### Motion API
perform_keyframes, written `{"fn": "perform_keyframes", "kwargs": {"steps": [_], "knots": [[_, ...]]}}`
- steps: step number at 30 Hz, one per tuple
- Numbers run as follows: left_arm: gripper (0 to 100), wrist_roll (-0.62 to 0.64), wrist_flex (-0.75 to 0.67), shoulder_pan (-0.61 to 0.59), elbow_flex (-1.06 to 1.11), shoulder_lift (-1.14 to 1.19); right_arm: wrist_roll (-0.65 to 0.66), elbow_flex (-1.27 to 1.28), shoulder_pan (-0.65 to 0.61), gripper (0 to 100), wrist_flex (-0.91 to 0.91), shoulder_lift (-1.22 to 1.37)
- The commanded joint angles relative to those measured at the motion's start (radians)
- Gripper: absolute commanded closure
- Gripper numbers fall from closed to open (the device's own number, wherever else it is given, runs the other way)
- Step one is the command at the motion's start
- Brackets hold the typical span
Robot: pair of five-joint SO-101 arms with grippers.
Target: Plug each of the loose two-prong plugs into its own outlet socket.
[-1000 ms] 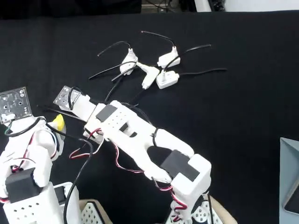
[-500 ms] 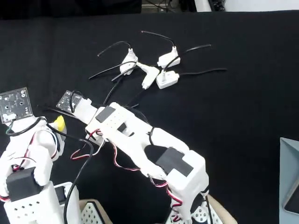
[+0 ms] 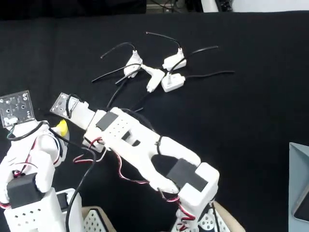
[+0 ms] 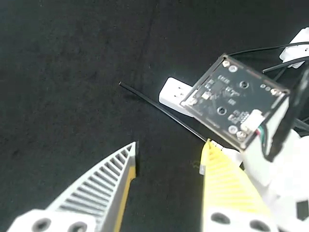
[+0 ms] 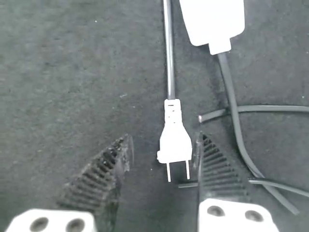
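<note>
The plug lies flat between the spread fingers of the right gripper, prongs pointing toward its base, with a socket just beyond. The left gripper hangs open over the black table

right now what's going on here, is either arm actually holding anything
Neither arm holds anything. The right pincer is open, low over the black table, with a loose white plug lying in its gap, prongs toward the wrist. A white socket lies just beyond the plug. The left pincer is open too, beside it. More plugs and sockets lie tangled farther out.
</note>
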Motion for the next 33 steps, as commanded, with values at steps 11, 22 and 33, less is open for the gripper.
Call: {"fn": "perform_keyframes", "kwargs": {"steps": [11, 22, 33], "knots": [[79, 0.003, -0.017, 0.01, -0.007, -0.009, 0.011, -0.05, 0.031, 87.2, -0.021, 0.133], [79, 0.003, -0.017, 0.01, -0.007, -0.009, 0.009, -0.041, 0.106, 97.2, -0.094, 0.139], [79, 0.003, -0.017, 0.013, -0.007, -0.009, 0.009, -0.047, 0.025, 87.1, 0.029, 0.14]]}}
